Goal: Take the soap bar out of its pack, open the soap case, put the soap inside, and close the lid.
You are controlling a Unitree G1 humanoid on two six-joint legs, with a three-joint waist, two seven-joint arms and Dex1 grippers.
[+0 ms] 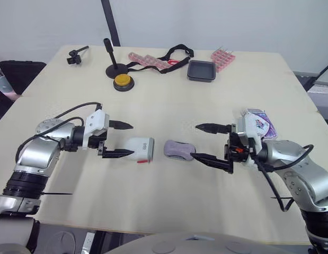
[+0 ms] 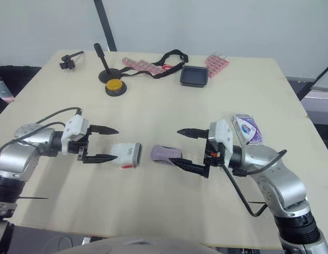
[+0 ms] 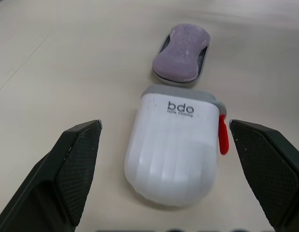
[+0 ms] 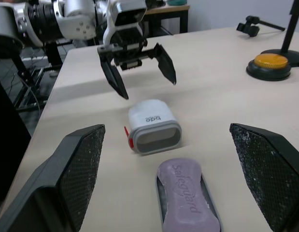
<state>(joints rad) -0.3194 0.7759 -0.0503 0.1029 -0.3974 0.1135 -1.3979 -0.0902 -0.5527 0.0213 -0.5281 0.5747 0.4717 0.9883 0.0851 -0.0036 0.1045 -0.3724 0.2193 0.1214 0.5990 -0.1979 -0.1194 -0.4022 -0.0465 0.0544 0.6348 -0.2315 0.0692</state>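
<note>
Left wrist view, ribbed white plastic case (image 3: 172, 150), rounded lilac soap (image 3: 183, 50)

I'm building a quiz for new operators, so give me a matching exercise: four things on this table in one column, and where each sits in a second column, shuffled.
1. soap bar
2. white case cover
3. soap pack
4. yellow button

A. far side, beside the black stand
B. on the grey tray
C. beside the right tool
D. just ahead of the open left tool

Pairs: 1-B, 2-D, 3-C, 4-A.
</note>
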